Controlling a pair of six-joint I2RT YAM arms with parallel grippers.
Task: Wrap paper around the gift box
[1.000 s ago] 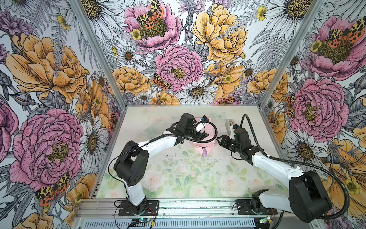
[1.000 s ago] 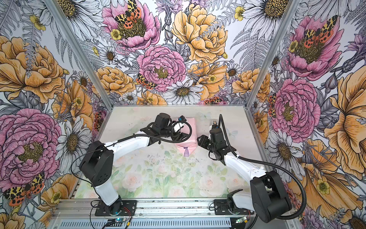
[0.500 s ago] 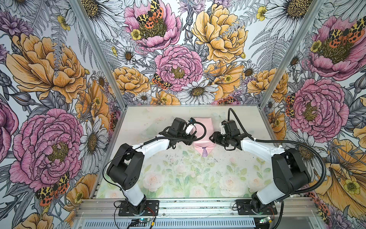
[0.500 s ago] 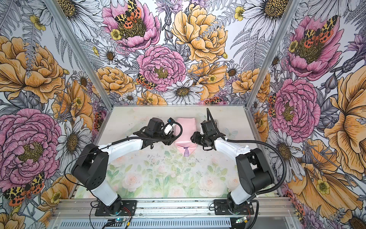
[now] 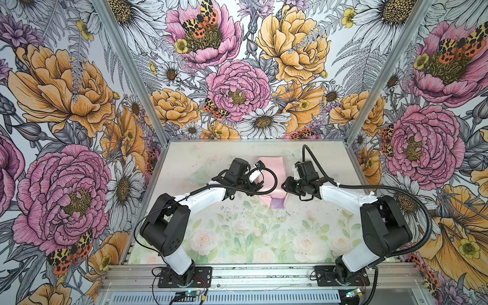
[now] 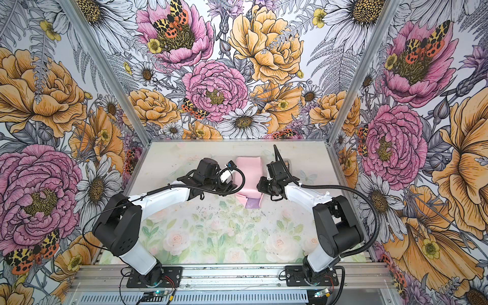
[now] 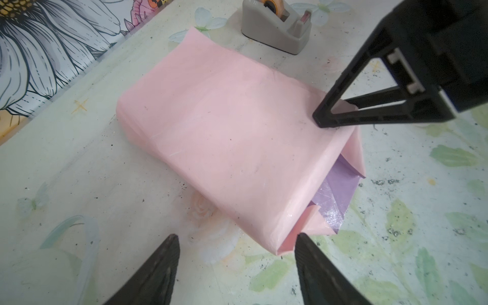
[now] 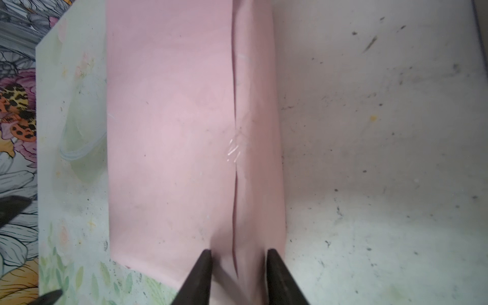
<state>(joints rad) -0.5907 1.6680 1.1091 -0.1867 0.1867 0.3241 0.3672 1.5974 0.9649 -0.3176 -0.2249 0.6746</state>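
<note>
- at the far middle of the table, the pink paper lay folded into a parcel between both grippers.
- left gripper hung open and empty at its purple end.
- right gripper sat half open astride the seam; grip unclear.

Bold floral walls, pale rose-print tabletop, seemingly aluminium front rail

paper on table — centre-back | left claw left of it | right claw right | tape dispenser behind-right
</note>
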